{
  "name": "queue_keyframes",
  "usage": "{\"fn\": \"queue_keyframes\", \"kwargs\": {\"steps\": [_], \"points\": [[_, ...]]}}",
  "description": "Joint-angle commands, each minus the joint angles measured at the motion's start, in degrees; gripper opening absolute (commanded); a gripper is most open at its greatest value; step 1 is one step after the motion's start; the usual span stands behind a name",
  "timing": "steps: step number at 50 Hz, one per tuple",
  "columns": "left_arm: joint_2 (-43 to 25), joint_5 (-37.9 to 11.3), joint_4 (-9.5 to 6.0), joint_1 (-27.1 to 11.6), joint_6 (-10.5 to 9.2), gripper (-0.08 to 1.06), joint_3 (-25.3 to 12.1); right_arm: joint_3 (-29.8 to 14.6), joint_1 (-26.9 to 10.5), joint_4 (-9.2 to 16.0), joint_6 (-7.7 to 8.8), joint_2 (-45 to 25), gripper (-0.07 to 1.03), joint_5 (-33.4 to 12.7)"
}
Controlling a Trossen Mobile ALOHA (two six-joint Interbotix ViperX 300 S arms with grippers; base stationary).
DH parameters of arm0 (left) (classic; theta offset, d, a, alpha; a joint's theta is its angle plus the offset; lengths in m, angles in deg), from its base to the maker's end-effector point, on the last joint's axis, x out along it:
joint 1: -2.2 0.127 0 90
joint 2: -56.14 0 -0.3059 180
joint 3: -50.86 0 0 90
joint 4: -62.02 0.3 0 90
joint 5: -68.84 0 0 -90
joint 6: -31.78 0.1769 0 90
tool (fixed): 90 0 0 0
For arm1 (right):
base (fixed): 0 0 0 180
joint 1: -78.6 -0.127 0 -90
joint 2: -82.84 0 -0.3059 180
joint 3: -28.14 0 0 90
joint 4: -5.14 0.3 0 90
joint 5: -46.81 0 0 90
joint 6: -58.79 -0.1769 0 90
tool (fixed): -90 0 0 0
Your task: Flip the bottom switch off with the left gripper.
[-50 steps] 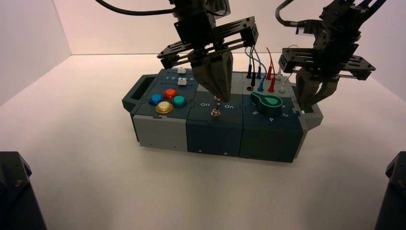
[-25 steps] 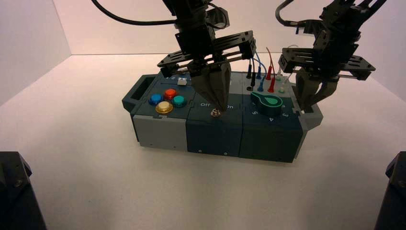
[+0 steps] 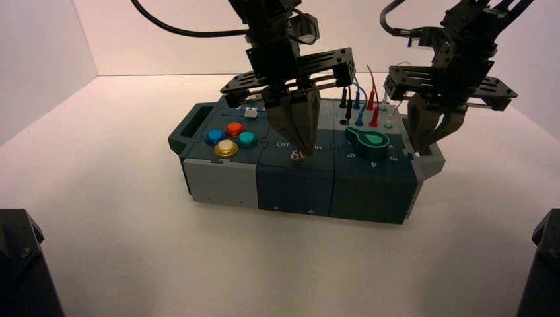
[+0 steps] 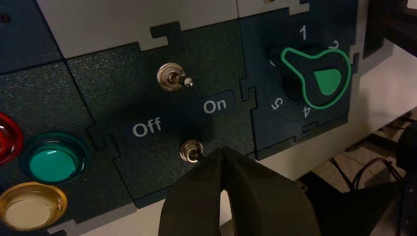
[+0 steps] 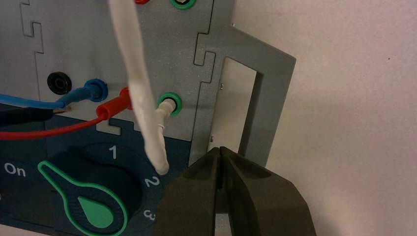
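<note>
High view: the small silver metal toggle switch with a round chrome collar (image 3: 297,156) sits at the near edge of the dark middle panel (image 3: 277,158). In the left wrist view its short lever leans toward the "On" lettering (image 4: 214,106). Expect a light, stiff lever with a firm snap; its slim, smooth metal may let a fingertip slip. No grasp should be needed: apply pressure near the lever's tip, from the right side, toward the left. The black left gripper with tapered dark grey fingers (image 3: 309,152) is clenched, its pointed wedge just right of the switch; contact with the lever cannot be confirmed. Farther on, beyond the lettering, stands a second silver toggle (image 4: 171,77); keep clear of it. The matching black right gripper (image 3: 420,149), also clenched and empty, is parked over the box's right end.
</note>
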Motion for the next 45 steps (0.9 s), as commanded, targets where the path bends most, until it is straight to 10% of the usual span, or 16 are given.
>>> {"fn": "queue_keyframes", "kwargs": {"steps": [1, 12, 45], "points": [[2.02, -0.09, 3.96, 1.05, -2.81, -0.03, -0.7, 0.0, -0.97, -0.18, 1.58, -1.76, -0.02, 1.49], [2.81, -1.49, 8.0, 1.67, -5.98, -0.03, -0.79, -0.09, -0.97, -0.35, 1.67, -2.46, -0.02, 1.76], [6.33, -5.36, 8.53, 1.67, -5.63, -0.03, -1.58, 0.0, -0.97, -0.35, 2.11, 0.18, -0.02, 0.53]]}}
